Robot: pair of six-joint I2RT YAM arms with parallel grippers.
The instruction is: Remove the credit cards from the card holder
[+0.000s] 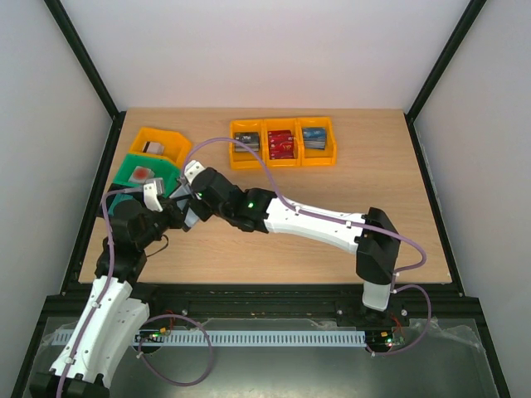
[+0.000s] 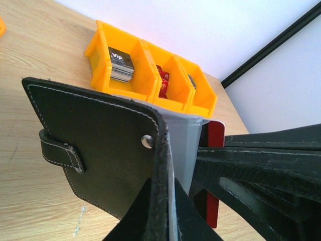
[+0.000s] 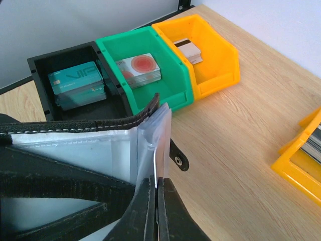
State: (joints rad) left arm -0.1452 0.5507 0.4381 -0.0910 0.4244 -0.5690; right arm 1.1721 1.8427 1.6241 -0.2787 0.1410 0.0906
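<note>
Closest in, the left claw [image 2: 167, 208] is clenched on the lower edge of the card holder [image 2: 100, 140]. It holds it up on edge above the left part of the bench [image 2: 30, 60], just on the near side of the green bin [image 3: 173, 75]. The black cover faces back toward the left arm, with the snap tab [image 2: 60, 153] dangling from its free edge. As far as I can judge, the holder's long axis runs roughly left to right, and the grey-blue pocket side [image 2: 186, 145] opens toward the right.

Out of that pocket stands a red card [image 2: 214, 134], its showing edge upright and crosswise to the holder's length (how much sits inside I can't tell). Right of it, the right claw [image 3: 157, 187], stretched across from its base at the near right, is pinched tight on a thin edge at the pocket mouth, by the look of it that same card.

So the card lies directly between the right claw's fingers, and the right arm is the one on it. I'd say the pull should run rightward, away from the left claw and straight out of the pocket's opening.
</note>
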